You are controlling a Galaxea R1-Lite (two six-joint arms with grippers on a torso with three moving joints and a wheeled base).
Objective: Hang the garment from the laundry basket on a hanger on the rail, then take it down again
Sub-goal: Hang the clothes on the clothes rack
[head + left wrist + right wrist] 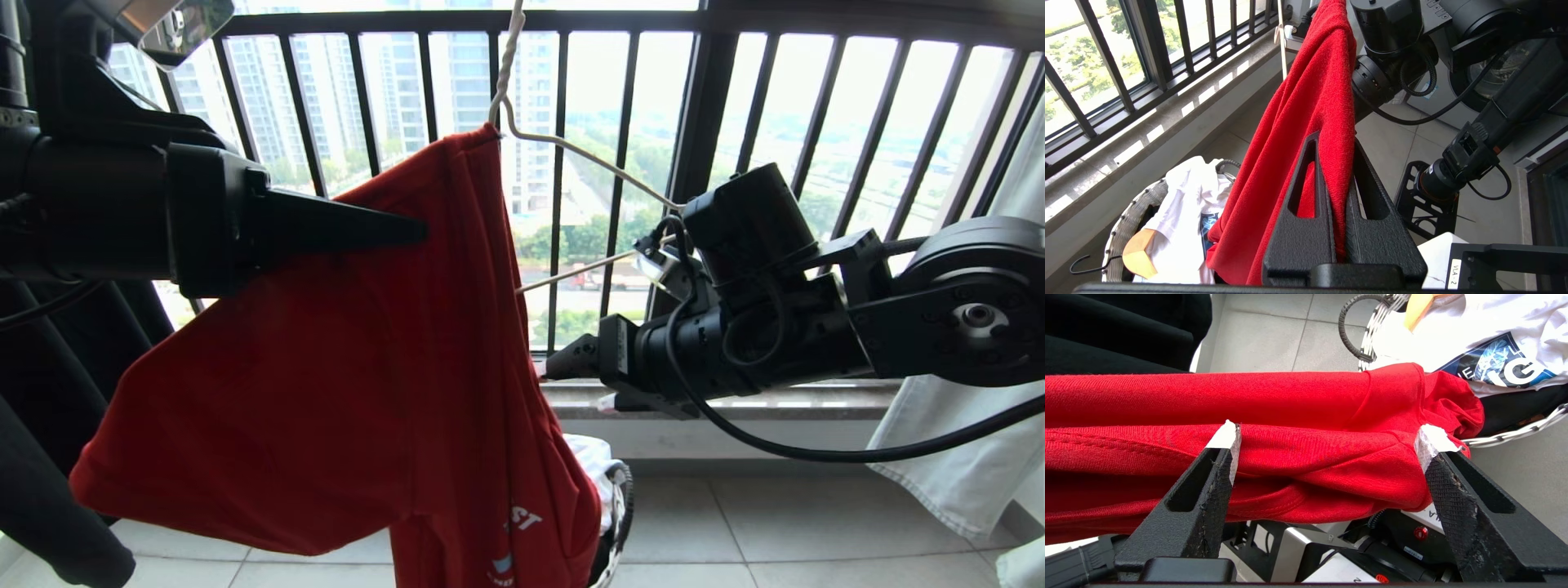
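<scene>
Two grippers at the red short-sleeved T-shirt (326, 367), which hangs half-draped on the thin off-white wire hanger (571, 151), over the white-weave round laundry basket (1133, 220). Left gripper (1336, 155) pinched tight on a fabric fold. Right gripper (1327, 445) spread wide, shirt between the fingers, gripping nothing.

Balcony setting. Black railing (571, 163) of vertical bars across the back, bright daylight behind it, high-rise blocks (457, 90) and green trees (588, 237) beyond. Pale stone sill (735, 400) under the bars, sunlit patches along it. Floor (775, 523) of light grey square tiles with thin grout lines. White cloth (980, 441) hanging at far right, dark fabric (49, 490) at far left.
</scene>
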